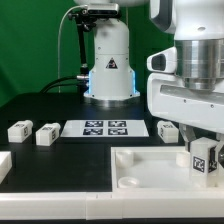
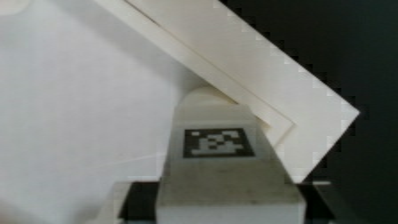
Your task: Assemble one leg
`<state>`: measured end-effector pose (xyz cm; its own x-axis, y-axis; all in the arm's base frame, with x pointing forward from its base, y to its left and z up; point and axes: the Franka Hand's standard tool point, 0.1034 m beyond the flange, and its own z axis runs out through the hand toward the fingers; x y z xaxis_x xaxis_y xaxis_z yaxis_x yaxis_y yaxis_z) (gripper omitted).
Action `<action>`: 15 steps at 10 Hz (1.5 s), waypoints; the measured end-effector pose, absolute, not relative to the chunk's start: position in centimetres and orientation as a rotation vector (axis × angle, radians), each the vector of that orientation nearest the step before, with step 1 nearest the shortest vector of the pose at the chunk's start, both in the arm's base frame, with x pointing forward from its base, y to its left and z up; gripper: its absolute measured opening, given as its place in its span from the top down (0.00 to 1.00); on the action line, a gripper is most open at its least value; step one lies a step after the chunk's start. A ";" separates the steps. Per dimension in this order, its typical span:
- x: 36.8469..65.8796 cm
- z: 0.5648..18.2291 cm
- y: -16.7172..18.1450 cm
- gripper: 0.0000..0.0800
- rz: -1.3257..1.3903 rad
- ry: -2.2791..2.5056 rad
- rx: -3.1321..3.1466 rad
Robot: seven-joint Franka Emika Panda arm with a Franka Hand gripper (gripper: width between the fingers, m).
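Observation:
My gripper is at the exterior view's right, over the near right part of the large white panel. It is shut on a leg, a small white block with a black-and-white marker. In the wrist view the leg fills the gap between my two dark fingers and points at the panel's corner. I cannot tell whether the leg touches the panel. Other loose legs lie on the table: two at the exterior view's left and one by the panel's far edge.
The marker board lies flat at the middle of the black table. The arm's white base stands behind it. A white part shows at the exterior view's left edge. A round socket marks the panel's near left corner.

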<state>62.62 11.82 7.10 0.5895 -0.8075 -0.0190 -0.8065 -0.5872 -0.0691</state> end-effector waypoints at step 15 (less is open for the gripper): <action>62.5 7.1 12.3 0.19 -0.030 -0.968 -3.004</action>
